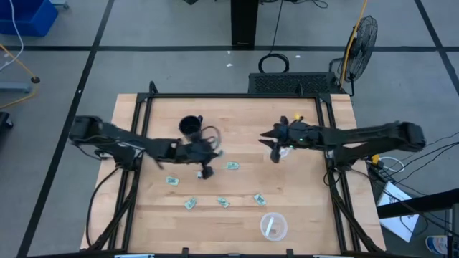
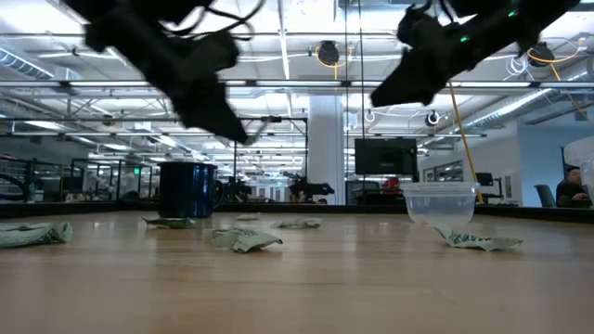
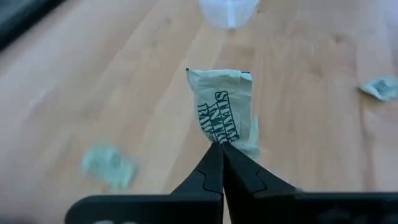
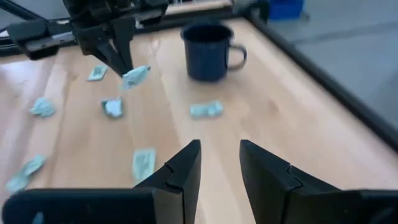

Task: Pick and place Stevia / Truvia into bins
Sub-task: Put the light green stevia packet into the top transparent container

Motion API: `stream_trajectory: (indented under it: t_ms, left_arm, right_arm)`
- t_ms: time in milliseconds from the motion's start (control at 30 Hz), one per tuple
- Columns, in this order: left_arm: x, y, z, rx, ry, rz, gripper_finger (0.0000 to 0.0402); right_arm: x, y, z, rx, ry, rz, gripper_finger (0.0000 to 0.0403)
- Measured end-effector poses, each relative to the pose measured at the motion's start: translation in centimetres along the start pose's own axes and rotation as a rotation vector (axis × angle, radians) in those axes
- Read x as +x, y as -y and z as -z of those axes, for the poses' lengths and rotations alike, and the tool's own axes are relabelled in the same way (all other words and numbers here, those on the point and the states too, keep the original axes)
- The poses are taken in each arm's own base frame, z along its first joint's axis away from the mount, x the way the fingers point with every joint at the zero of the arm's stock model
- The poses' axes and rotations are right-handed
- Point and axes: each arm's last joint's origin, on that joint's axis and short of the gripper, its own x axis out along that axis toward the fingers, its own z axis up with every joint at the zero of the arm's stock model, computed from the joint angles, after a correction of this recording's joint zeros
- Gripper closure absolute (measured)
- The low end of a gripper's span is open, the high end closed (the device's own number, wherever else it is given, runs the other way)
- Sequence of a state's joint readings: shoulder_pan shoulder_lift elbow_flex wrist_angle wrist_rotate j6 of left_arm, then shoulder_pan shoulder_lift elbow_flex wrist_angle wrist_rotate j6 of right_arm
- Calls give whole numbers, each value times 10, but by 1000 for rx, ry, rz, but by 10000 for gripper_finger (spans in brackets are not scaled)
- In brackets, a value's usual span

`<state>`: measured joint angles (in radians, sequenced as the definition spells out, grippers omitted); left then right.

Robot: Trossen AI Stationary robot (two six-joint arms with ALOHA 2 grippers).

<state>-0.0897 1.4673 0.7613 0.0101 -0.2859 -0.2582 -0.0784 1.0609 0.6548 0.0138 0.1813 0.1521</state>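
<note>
My left gripper [image 1: 206,172] hangs over the table's middle, shut on one pale green-and-white sachet [image 3: 221,109]; the right wrist view also shows this sachet [image 4: 135,76] clear of the wood. Several more sachets lie flat on the table, such as one sachet [image 1: 172,180] and another sachet [image 1: 259,199]. One clear cup [image 1: 273,226] stands near the near edge with something white inside. A second clear cup [image 2: 441,199] stands under the right arm. My right gripper [image 4: 219,163] is open and raised above the table right of centre, touching nothing. My left gripper pinches the sachet's short end [image 3: 217,140] between its two fingertips [image 3: 208,163]. The sachet sticks out beyond the tips, printed face toward the wrist camera. It is lifted clear of the table, with the fingers slanting down from the table's left.
A black mug [image 1: 190,127] stands just beyond the left gripper toward the far edge. A black frame [image 1: 237,96] borders the wooden top. Bare wood lies between the loose sachets and the near cup.
</note>
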Motion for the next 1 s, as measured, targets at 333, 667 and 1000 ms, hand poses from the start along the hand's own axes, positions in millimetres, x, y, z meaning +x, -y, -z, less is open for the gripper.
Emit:
stream_trajectory:
  t_ms: [333, 667, 1000]
  left_arm:
    - [95, 11, -87, 215, 78, -34, 401]
    - [177, 21, -118, 293, 108, 65, 401]
    - [201, 9, -115, 308, 31, 34, 382]
  right_arm:
    - [-56, 16, -3, 18, 74, 342, 298]
    - [-75, 26, 0, -13, 90, 558, 298]
    - [-76, 26, -5, -69, 117, 584, 298]
